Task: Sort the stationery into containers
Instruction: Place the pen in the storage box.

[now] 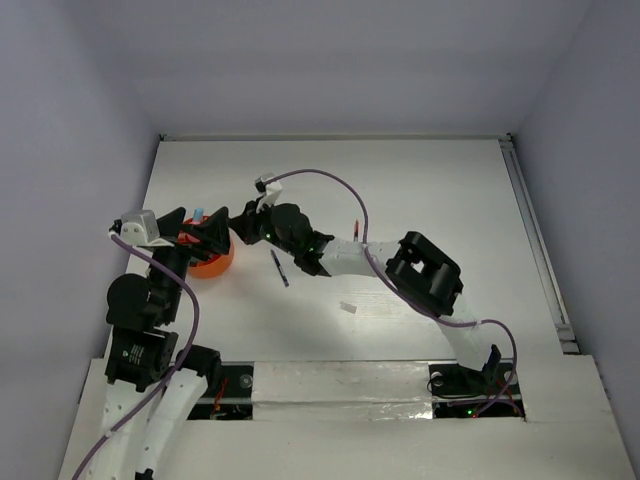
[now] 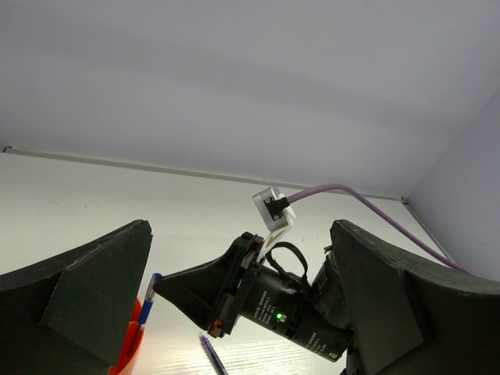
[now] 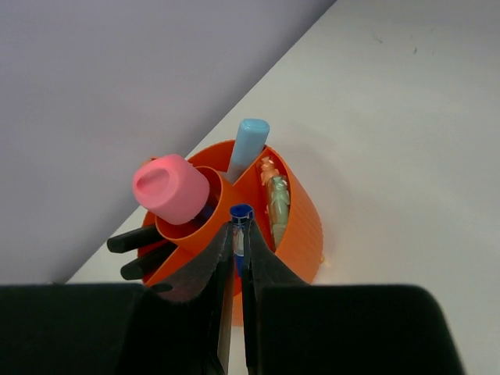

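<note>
**Orange pot with a blue pen held above it**

A small round orange pot (image 3: 301,219) is seen on the white table (image 1: 420,190), over at the 9 o'clock side. The right tool (image 3: 241,226) is placed just above the pot. Its two fingers are almost closed, and a slim blue pen (image 3: 241,211) is pinched between them, with its tip pointed up. Inside the pot, a pink-capped tube (image 3: 170,187) is stood at 10 o'clock. A pale blue cap (image 3: 250,141) is stuck up at 12 o'clock. Some pale green bits (image 3: 276,205) are tucked in at 3 o'clock.

The left tool (image 2: 242,226) is held wide open beside the pot, and nothing is gripped in it.

A dark pen (image 1: 279,268) is left flat on the table at 3 o'clock from the pot. A small white bit (image 1: 347,307) is seen at 4 o'clock from that pen.
</note>
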Robot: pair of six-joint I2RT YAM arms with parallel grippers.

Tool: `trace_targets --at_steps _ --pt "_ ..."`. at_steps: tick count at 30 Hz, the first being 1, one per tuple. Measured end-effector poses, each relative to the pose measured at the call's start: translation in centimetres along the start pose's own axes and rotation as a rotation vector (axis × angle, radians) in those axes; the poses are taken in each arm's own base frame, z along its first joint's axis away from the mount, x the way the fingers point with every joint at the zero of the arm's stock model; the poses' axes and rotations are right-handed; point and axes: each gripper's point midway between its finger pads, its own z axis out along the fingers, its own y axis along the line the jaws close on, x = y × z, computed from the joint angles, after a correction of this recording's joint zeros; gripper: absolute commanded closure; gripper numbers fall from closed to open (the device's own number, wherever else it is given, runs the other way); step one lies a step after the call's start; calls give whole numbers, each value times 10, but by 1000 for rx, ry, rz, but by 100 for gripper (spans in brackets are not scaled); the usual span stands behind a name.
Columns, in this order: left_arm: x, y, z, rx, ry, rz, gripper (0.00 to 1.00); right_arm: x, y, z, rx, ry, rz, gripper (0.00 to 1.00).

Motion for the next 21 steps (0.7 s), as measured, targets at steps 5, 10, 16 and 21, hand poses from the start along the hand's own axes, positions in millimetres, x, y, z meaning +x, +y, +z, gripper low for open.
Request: trace_targets --at_steps 5,10,16,21 --pt "1 0 1 1 5 -4 1 4 5 0 -2 34 81 100" --pt "2 2 2 -3 8 -7 1 4 10 0 -13 52 128 94" --pt "1 -1 3 13 7 -11 1 8 9 -1 -4 71 142 63" --pt "1 -1 3 16 7 -10 1 12 5 -2 10 89 127 51"
